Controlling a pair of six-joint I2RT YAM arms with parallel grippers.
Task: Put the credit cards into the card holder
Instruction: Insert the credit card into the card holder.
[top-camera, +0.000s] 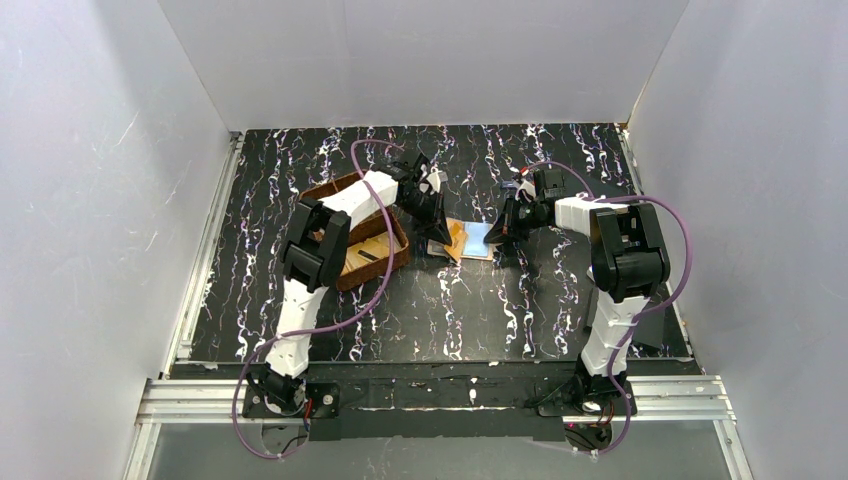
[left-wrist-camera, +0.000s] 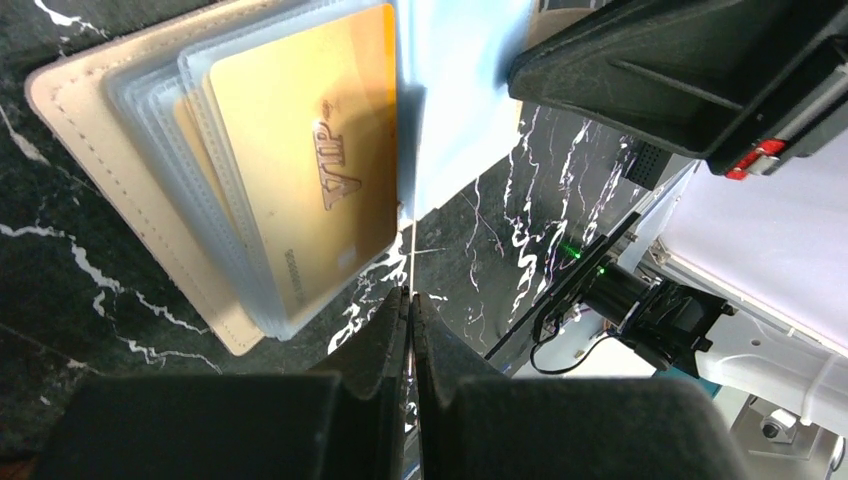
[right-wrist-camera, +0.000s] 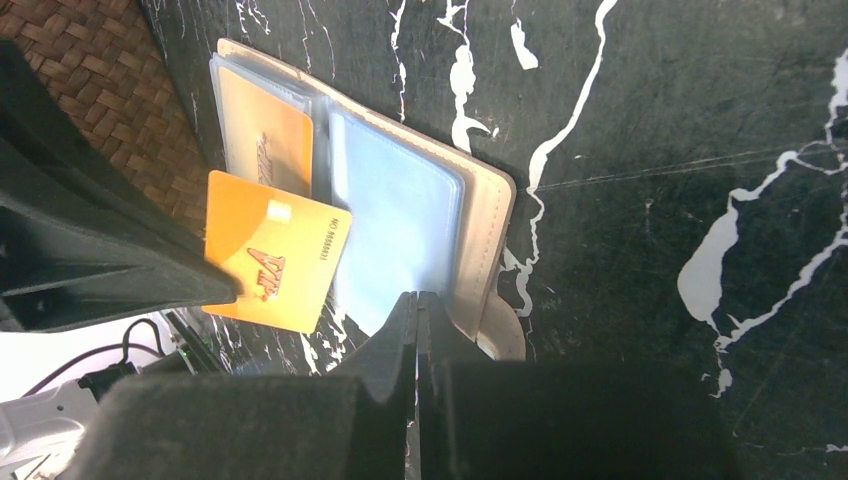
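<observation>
The beige card holder (top-camera: 470, 238) lies open on the black marbled table. Its left clear sleeves hold a gold card (right-wrist-camera: 265, 145). A second gold credit card marked VIP (right-wrist-camera: 275, 250) is held skewed over that side and sticks out past the holder's edge; it shows only edge-on in the left wrist view (left-wrist-camera: 310, 160). A pale blue card (right-wrist-camera: 395, 215) sits in the right sleeve. My left gripper (left-wrist-camera: 410, 295) is shut on the VIP card, close to its corner. My right gripper (right-wrist-camera: 417, 297) is shut and empty at the blue card's near edge, next to the snap tab (right-wrist-camera: 500, 335).
A brown woven tray (top-camera: 355, 240) stands just left of the holder, under my left arm, with a tan card and a dark item in it. The two grippers face each other across the holder, a short gap apart. White walls enclose the table.
</observation>
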